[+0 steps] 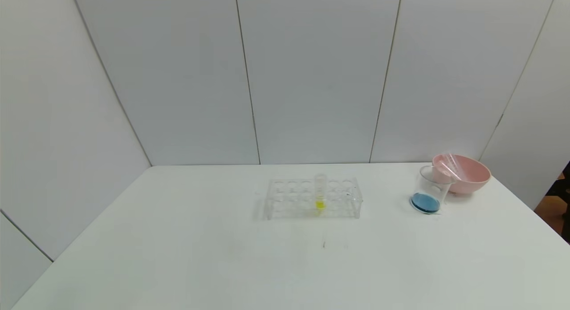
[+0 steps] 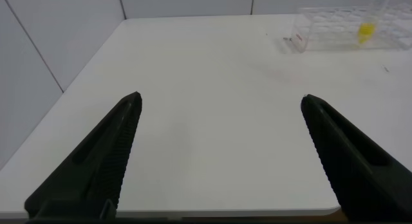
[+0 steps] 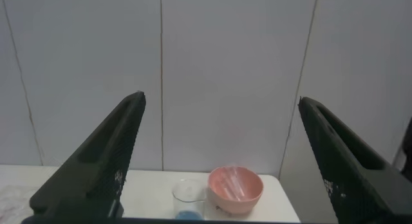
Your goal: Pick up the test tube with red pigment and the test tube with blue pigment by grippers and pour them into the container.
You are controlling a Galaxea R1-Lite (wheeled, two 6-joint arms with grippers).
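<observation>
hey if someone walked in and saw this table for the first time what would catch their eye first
Probably the colours: the clear beaker with dark blue liquid in its bottom at the table's far right, right beside the pink bowl, where clear empty tubes lie. Next, the yellow-liquid tube standing alone in the clear rack mid-table. Both grippers, left and right, hang open and empty.

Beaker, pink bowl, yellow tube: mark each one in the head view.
beaker (image 1: 428, 192): head view, clear wall above the blue liquid.
pink bowl (image 1: 472, 178): head view, outer wall.
yellow tube (image 1: 320, 195): head view, its body, standing in the rack.
</observation>
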